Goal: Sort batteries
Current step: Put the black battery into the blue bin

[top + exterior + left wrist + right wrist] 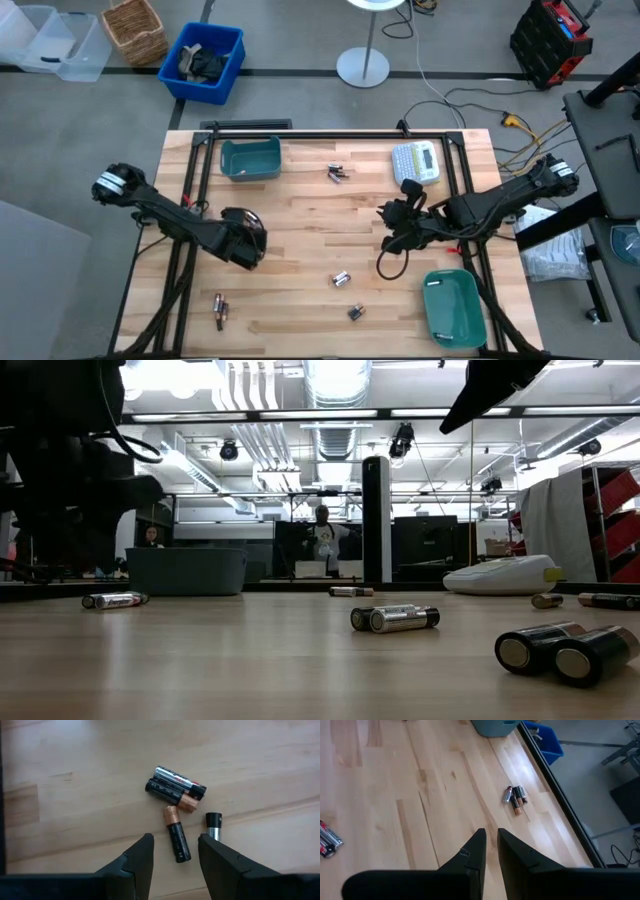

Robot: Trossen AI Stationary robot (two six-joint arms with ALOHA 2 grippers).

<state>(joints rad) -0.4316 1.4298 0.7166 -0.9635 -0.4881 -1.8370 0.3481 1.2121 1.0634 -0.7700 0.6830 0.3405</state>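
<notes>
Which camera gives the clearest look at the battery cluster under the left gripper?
The left wrist view: four batteries fill the frame just ahead of the open left gripper. The high view has them mostly hidden under the left gripper. The right wrist view shows a different cluster. The low view shows them small, at the left.

We see a pale blond wood table [300, 215] with darker grain streaks. At its upper left sits a teal bin [250, 158], and a matching teal bin [455, 308] sits lower right. The batteries [175, 792] are black with copper ends, others silver with black ends. The label maker [416, 163] is grey-white. Both arms are dark. Above the table, a blue crate [205, 62] stands beside a tan wicker basket [133, 30].
</notes>
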